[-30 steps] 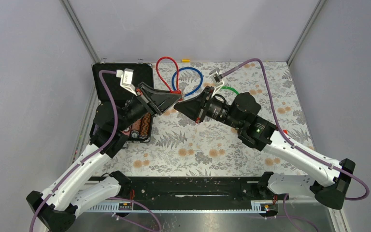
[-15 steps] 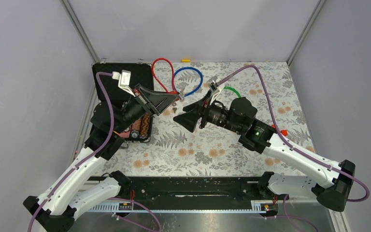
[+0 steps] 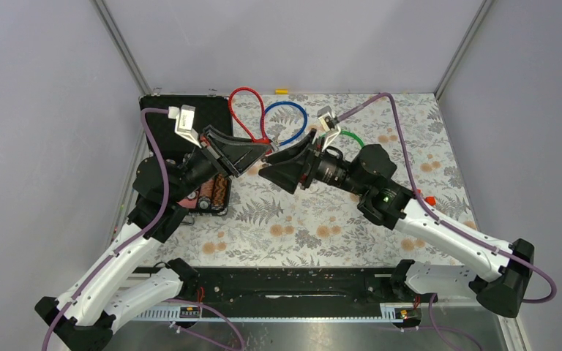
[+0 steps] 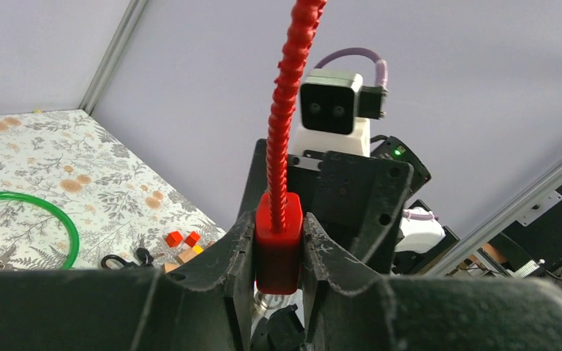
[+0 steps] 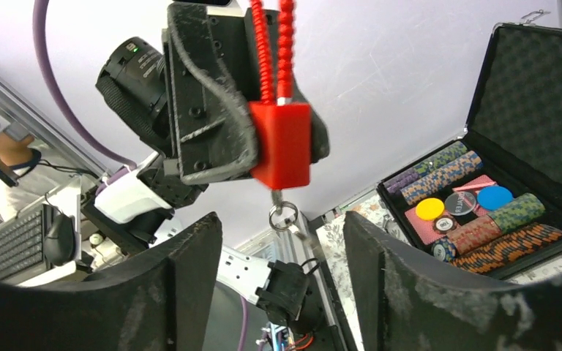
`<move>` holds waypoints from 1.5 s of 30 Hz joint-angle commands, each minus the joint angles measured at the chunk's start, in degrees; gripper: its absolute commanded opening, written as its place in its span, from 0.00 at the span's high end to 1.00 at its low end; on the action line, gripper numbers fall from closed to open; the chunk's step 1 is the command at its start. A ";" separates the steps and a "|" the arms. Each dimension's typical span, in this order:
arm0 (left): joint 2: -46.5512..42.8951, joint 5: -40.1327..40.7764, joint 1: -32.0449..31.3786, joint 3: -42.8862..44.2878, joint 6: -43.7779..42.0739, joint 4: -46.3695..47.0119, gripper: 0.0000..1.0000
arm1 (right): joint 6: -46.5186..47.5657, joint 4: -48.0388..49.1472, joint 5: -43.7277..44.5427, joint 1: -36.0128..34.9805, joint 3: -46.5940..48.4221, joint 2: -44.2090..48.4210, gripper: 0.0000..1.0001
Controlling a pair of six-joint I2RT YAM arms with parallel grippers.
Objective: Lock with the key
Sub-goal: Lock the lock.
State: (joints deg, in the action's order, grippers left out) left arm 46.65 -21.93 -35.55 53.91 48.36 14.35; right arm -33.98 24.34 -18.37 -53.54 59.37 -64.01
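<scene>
The left gripper (image 4: 278, 238) is clenched on the body of the red lock (image 5: 281, 146), held up off the table (image 3: 300, 227). The lock's ribbed red cable (image 4: 290, 88) rises from its top. The key (image 5: 283, 214), visible as a short metal stem and a ring, hangs from the lock's underside. The right gripper (image 5: 282, 230) faces it just below with its fingers (image 5: 190, 292) spread wide and touching nothing. Behind the left arm, the black case (image 5: 527, 110) lies open with poker chips inside.
</scene>
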 commanded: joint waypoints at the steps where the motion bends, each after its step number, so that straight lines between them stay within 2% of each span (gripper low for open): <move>1: 0.04 -2.38 0.19 1.82 0.95 5.94 1.00 | -2.63 2.40 -2.08 0.89 3.92 -2.21 0.38; 4: 0.06 -2.57 0.17 1.98 1.04 6.25 1.00 | -3.60 2.71 -2.37 0.96 4.08 -3.05 0.53; 6: 0.25 -2.95 0.13 1.86 1.12 6.55 1.00 | -4.24 3.73 -2.28 1.06 3.81 -3.36 0.57; 9: 0.28 -3.03 0.14 1.64 1.12 6.76 1.00 | -5.11 6.46 -2.84 1.36 3.31 -3.77 0.58; 13: 0.17 -3.05 0.13 1.72 0.87 6.68 1.00 | -6.41 8.61 -3.79 1.74 3.20 -4.14 0.51; 16: 0.28 -3.12 0.15 1.76 0.86 6.66 1.00 | -7.07 8.97 -3.77 1.96 3.20 -4.36 0.54; 19: 0.28 -3.29 0.13 1.81 0.79 6.66 1.00 | -7.77 8.97 -3.59 2.27 2.97 -4.51 0.68; 23: 0.19 -3.17 0.13 1.88 0.62 6.75 1.00 | -8.38 8.87 -4.19 2.62 2.21 -4.62 0.97; 24: 0.15 -3.13 0.13 2.02 0.46 6.82 1.00 | -8.39 8.62 -4.55 2.69 1.89 -4.62 1.00; 29: -1.60 -2.40 0.13 1.23 -1.24 8.16 1.00 | -6.17 6.18 -11.18 3.40 -0.32 -4.46 1.00; 33: -3.73 -1.39 0.13 0.45 -3.77 7.75 1.00 | 0.10 -1.99 -21.32 3.73 -1.01 -4.27 1.00; 37: -5.05 0.47 0.13 0.13 -5.46 6.99 1.00 | 6.09 -11.51 -26.73 3.95 -0.45 -5.32 1.00; 42: -9.23 7.31 0.13 -4.44 -7.32 9.69 1.00 | 5.90 -10.97 -32.26 4.78 -1.78 -4.30 1.00; 45: -12.60 12.02 0.13 -7.69 -7.82 11.97 1.00 | 2.05 -6.46 -31.26 5.10 -3.58 -2.36 1.00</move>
State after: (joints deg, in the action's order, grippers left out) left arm 40.23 -24.25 -36.88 46.96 42.57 10.31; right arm -30.98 22.39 -39.77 -48.66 59.20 -68.47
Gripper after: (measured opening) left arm 0.233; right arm 0.052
